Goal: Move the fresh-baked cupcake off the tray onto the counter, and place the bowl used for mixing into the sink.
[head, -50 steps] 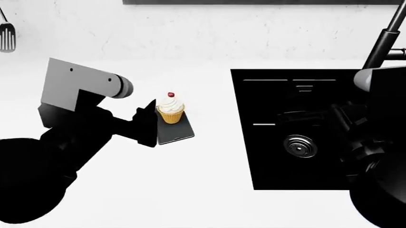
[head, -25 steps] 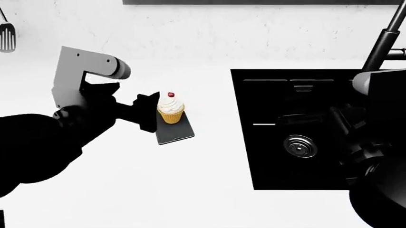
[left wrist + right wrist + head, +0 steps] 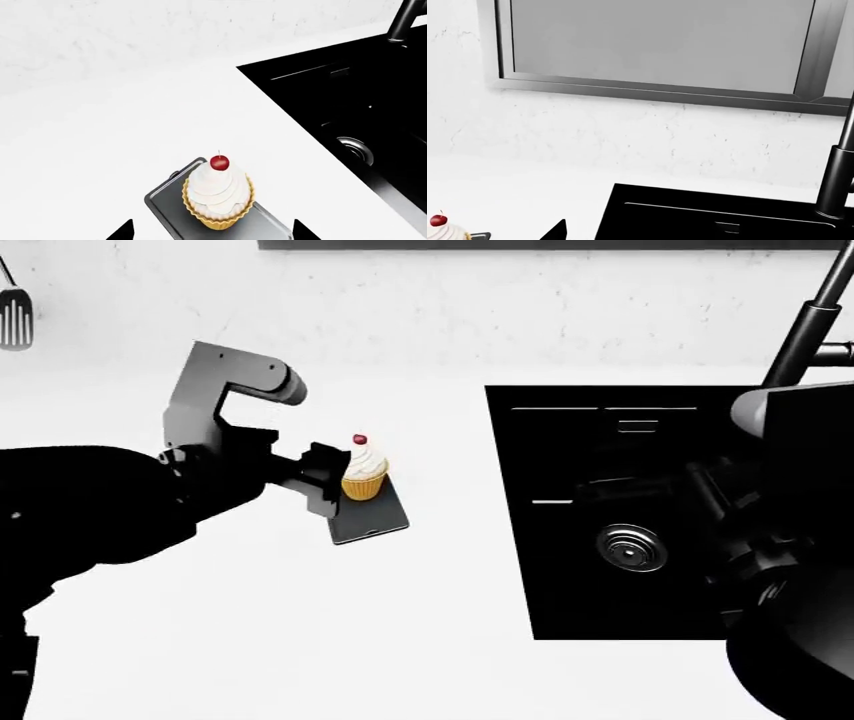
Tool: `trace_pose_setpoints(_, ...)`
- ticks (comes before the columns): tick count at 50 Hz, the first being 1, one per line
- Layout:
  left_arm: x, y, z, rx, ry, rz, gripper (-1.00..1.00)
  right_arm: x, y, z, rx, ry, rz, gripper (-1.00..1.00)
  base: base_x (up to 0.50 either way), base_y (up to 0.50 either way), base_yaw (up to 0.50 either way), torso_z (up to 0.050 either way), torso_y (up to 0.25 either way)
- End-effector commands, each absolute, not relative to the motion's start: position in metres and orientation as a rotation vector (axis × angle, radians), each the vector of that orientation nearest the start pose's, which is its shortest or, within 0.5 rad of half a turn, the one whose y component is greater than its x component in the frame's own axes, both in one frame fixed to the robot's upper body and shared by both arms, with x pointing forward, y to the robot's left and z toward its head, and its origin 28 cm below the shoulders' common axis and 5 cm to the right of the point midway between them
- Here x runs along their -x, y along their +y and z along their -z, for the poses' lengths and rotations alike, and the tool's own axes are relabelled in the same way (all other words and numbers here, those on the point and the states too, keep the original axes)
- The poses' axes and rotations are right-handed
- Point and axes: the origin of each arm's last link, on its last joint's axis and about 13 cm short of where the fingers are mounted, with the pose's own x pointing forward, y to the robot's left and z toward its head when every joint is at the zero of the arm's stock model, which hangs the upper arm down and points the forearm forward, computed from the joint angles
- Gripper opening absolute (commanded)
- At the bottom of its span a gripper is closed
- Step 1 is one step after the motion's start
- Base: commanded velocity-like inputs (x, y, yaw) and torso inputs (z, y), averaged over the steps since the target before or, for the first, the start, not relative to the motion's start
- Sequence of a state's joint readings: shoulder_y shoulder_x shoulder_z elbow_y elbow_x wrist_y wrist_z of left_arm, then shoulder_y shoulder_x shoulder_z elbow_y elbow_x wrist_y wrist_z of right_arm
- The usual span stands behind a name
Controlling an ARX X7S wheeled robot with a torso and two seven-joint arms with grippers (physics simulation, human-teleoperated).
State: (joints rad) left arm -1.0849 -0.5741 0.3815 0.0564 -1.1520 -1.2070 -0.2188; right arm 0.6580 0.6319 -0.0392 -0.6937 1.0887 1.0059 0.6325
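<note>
Currently: cupcake (image 3: 363,471) upright on tray (image 3: 371,519), counter (image 3: 400,640) left of sink (image 3: 627,510) | left gripper (image 3: 210,232) spread wide, fingertips still above and short of the cupcake, not yet around the wrapper | right gripper (image 3: 557,231): cannot tell | bowl: not visible

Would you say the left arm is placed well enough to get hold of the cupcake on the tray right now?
No, not yet. The left pincer is open but still above and short of the cupcake, which stands upright on the tray, and nothing lies between them in the left wrist view.
</note>
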Motion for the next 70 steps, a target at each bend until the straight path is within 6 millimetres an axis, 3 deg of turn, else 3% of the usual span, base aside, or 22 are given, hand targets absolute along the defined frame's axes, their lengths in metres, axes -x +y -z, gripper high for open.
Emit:
trace_pose_setpoints(1, -0.321, 0.255, -0.25, -0.095, 0.404, 0.447, 1.0, -0.225, -0.138, -0.237, 0.075, -0.121, -0.073, 1.0, 0.0, 0.0, 0.0, 0.0, 0.0)
trace_pose_setpoints(20, -0.355, 0.25, -0.233, -0.131, 0.427, 0.542, 1.0, -0.229, -0.135, -0.232, 0.072, -0.111, -0.082, 1.0, 0.0, 0.0, 0.0, 0.0, 0.0)
trace_pose_setpoints(70, -0.383, 0.245, -0.213, -0.12, 0.503, 0.593, 1.0, -0.236, -0.134, -0.228, 0.058, -0.094, -0.097, 1.0, 0.0, 0.0, 0.0, 0.0, 0.0)
